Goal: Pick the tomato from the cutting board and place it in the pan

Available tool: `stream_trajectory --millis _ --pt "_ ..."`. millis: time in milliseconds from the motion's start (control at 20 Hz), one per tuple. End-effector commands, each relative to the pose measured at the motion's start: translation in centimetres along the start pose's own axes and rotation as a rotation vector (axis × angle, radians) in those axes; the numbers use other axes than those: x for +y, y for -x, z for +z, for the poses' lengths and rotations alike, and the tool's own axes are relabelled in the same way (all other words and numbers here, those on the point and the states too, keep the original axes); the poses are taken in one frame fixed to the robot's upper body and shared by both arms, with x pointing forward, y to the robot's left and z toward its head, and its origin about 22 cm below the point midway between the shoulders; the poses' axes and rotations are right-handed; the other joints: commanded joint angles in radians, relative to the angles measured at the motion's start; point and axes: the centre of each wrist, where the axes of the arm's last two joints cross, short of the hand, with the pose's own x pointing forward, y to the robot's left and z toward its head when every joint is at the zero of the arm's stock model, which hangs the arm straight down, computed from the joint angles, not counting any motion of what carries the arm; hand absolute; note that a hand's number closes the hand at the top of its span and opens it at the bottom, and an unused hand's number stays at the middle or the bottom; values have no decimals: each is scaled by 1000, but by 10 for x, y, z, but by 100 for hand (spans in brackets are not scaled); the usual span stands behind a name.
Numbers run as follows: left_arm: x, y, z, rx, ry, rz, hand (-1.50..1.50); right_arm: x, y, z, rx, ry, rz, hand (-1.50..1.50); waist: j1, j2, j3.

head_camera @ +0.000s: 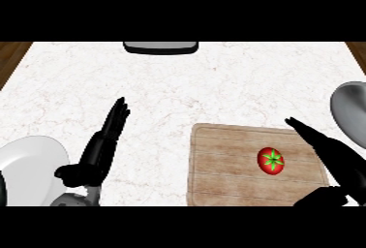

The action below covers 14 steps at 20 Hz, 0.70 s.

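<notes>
One tomato shows whole; the pan seems half cropped.

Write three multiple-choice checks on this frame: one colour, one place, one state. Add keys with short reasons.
1. What colour is the pan?
A red
B grey
C blue

2. Where is the tomato?
A in the pan
B on the plate
C on the cutting board

3. How is the right robot hand?
A curled round the tomato
B open, fingers straight
C out of view

Key:
1 B: the pan at the counter's right edge is grey.
2 C: the tomato lies on the cutting board, with wood showing all round it.
3 B: its fingers stretch out straight beside the tomato, not round it.
</notes>
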Motion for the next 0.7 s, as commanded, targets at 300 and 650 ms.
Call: stream_trajectory --millis 300,650 --pt "17 -2 -5 9 -16 0 0 16 -26 -24 62 -64 26 -150 -15 -3 1" --pt "17 -10 5 12 -22 -1 0 33 12 -31 64 -30 -6 -150 -15 -3 1"
